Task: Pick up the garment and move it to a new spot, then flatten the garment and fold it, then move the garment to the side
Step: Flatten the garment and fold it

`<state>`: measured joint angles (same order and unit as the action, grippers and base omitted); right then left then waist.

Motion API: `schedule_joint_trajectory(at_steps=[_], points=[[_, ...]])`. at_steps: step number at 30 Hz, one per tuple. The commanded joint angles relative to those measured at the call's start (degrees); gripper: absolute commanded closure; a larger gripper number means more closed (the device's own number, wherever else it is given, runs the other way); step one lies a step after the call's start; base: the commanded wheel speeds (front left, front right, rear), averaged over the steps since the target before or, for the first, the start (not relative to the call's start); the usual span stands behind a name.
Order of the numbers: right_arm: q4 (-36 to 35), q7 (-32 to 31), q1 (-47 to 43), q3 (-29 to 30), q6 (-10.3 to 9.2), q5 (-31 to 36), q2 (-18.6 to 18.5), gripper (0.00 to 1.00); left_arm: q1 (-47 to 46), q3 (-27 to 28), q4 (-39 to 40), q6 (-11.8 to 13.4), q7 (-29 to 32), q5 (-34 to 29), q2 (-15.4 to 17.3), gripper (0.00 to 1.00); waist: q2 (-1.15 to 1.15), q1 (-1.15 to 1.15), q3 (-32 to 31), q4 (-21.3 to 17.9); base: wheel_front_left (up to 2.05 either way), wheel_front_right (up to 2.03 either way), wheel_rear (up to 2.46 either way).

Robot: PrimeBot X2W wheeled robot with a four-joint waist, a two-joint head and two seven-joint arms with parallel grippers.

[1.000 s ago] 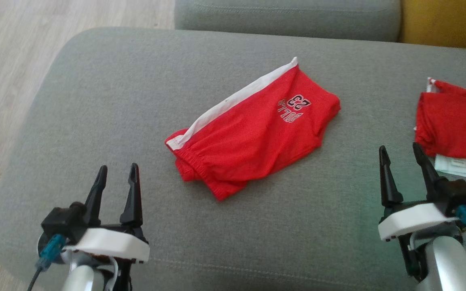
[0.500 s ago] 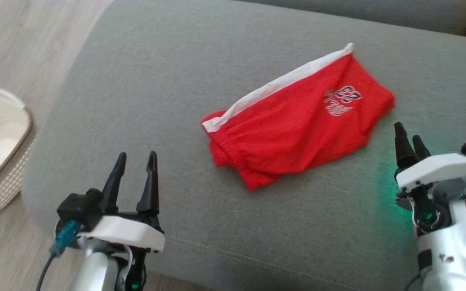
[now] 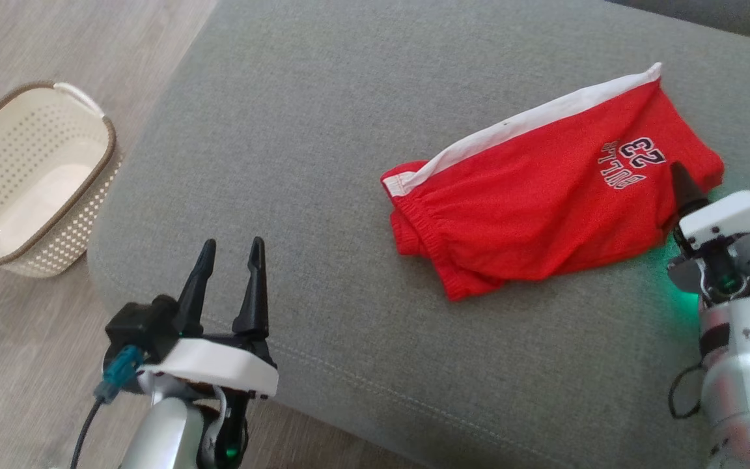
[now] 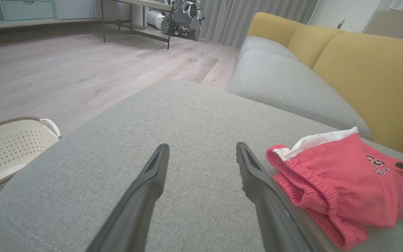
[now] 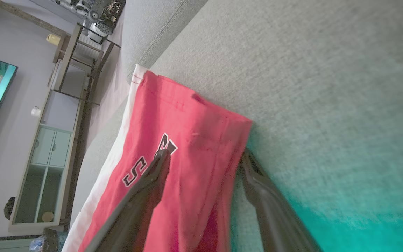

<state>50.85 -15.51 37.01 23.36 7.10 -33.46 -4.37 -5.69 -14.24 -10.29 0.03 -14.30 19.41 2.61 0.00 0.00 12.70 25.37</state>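
The garment [image 3: 544, 202] is a pair of red shorts with a white band and a "23" print, lying folded on the grey sofa cushion [image 3: 323, 130]. My right gripper [image 3: 678, 170] is turned on its side at the garment's right end. In the right wrist view it [image 5: 205, 153] is open, one finger over the red cloth [image 5: 194, 115] by the print, the other at the cloth's edge. My left gripper [image 3: 233, 242] stands open near the cushion's front edge, well left of the garment [image 4: 341, 189], with nothing between its fingers [image 4: 202, 147].
A white perforated basket [image 3: 105, 176] stands on the wooden floor [image 3: 23, 52] left of the cushion and also appears in the left wrist view [image 4: 12, 147]. Yellow sofa backrests [image 4: 369, 70] rise behind the garment. The cushion's front edge runs just past my left gripper.
The head camera has swung, bringing the basket into the picture and losing a second red garment at right. My right gripper has rolled onto its side and reached the garment's right end.
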Motion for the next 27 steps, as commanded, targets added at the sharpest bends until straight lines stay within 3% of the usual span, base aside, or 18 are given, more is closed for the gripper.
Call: schedule_joint_trajectory(at_steps=[1,6,7,8,9,16,27], points=[[0.96,-1.17,1.35,-0.95,0.39,0.77,0.79,0.0,-2.48,1.45,1.61,0.19,-0.7,0.34,0.27,0.0,0.0,0.0,0.68,0.72,0.0,0.0,0.0],[5.4,-1.67,4.52,-0.72,0.39,5.05,-0.35,0.0,-2.89,0.45,1.5,0.37,-0.7,0.94,0.27,0.0,0.0,0.0,1.33,1.58,0.0,0.0,0.0],[6.03,-1.59,5.04,-0.73,0.39,5.67,-0.42,0.49,-2.93,0.34,1.47,0.44,-0.7,1.01,0.27,0.0,0.0,0.0,1.34,1.62,0.0,0.0,0.0],[6.56,-1.4,5.55,-0.64,0.39,6.08,-0.4,0.91,-2.94,0.26,1.4,0.51,-0.7,1.08,0.27,0.0,0.0,0.0,1.29,1.62,0.0,0.0,0.0],[6.82,-1.06,6.03,-0.7,0.39,6.37,-0.34,1.0,-2.93,0.21,1.32,0.56,-0.7,1.12,0.27,0.0,0.0,0.0,1.25,1.55,0.0,0.0,0.0],[5.34,2.6,5.79,-2.44,0.39,4.93,0.31,1.0,-2.81,0.05,0.51,0.28,-0.7,0.93,0.27,0.0,0.0,0.0,-0.34,-0.51,0.0,0.0,0.0],[-2.79,6.84,-1.25,-7.31,0.39,-2.42,0.97,1.0,-2.38,0.52,0.26,-0.4,-0.7,-0.41,0.27,0.0,0.0,0.0,-3.63,-7.69,0.0,0.0,0.0]])
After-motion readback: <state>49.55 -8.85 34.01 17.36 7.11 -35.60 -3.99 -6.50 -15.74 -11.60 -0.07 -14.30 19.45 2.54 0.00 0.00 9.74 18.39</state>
